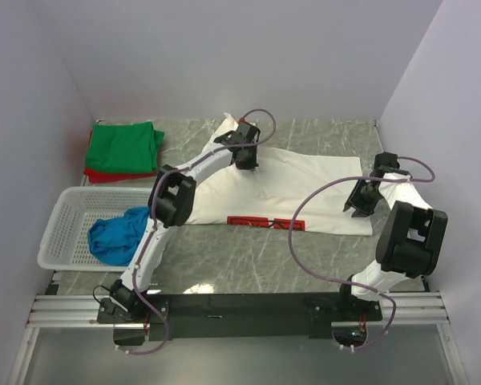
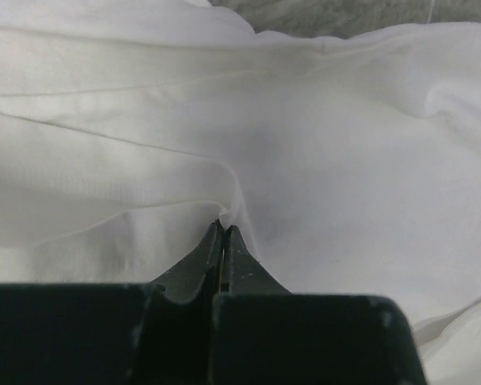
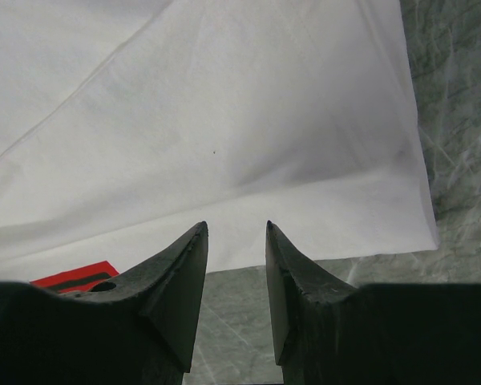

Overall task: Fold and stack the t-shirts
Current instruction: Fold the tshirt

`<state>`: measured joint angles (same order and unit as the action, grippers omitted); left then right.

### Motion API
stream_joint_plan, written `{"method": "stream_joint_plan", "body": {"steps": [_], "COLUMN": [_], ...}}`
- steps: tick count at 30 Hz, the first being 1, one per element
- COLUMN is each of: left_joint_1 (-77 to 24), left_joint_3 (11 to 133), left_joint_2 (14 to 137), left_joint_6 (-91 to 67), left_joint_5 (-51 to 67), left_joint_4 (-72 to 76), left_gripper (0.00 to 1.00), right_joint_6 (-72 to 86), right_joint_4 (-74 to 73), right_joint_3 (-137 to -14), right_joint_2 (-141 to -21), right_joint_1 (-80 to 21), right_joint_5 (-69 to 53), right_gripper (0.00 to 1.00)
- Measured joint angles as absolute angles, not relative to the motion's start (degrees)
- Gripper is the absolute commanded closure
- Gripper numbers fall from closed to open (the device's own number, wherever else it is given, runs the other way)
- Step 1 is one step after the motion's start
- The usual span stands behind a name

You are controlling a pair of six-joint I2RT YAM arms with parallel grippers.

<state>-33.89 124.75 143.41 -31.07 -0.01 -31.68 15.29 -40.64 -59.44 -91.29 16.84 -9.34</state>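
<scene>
The white t-shirt (image 1: 305,188) lies spread across the middle of the table, its red print (image 1: 264,221) at the near edge. My left gripper (image 1: 247,166) is at the shirt's far left part. In the left wrist view, the left gripper (image 2: 224,227) is shut, and a raised fold of the white t-shirt (image 2: 321,144) runs into its tips. My right gripper (image 1: 359,210) hovers over the shirt's near right edge. Its jaws (image 3: 236,228) stand open and empty above the white t-shirt (image 3: 224,120). A green t-shirt (image 1: 124,146) lies folded on a red one (image 1: 104,176) at the back left. A blue t-shirt (image 1: 116,234) is crumpled in the basket.
A white lattice basket (image 1: 64,210) stands at the left by the wall. Walls close the table on the left, back and right. Grey marble tabletop (image 1: 248,257) shows between the shirt and the arm bases. A purple cable (image 1: 305,241) loops over the near right.
</scene>
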Motion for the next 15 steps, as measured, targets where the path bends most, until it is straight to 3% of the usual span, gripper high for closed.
{"method": "stream_joint_plan", "body": {"steps": [3,6,7,9,12,13,15], "left_joint_1": [-34.5,-35.0,-35.1,-35.3,-35.4,-35.4,-35.4], "left_joint_3": [124.8,125.7,126.0,126.0,125.6,125.3,124.9], "left_joint_2": [143.4,143.5,143.5,143.5,143.5,143.5,143.5], "left_joint_6": [-30.8,-30.6,-30.6,-30.6,-30.7,-30.9,-31.2], "left_joint_5": [-0.4,-0.3,-0.3,-0.2,0.3,0.4,0.5], "left_joint_4": [-30.9,-30.8,-30.7,-30.2,-29.4,-28.8,-28.2], "left_gripper": [0.98,0.87,0.76,0.70,0.47,0.34,0.25], "right_joint_6": [15.3,15.3,15.3,15.3,15.3,15.3,15.4], "right_joint_4": [-40.6,-40.6,-40.6,-40.6,-40.6,-40.6,-40.6], "right_joint_3": [-59.4,-59.4,-59.4,-59.4,-59.4,-59.4,-59.4], "right_joint_2": [-91.3,-91.3,-91.3,-91.3,-91.3,-91.3,-91.3], "right_joint_1": [16.8,16.8,16.8,16.8,16.8,16.8,16.8], "right_joint_5": [-9.3,-9.4,-9.4,-9.4,-9.3,-9.3,-9.3], "right_gripper": [0.57,0.57,0.57,0.57,0.57,0.57,0.57]}}
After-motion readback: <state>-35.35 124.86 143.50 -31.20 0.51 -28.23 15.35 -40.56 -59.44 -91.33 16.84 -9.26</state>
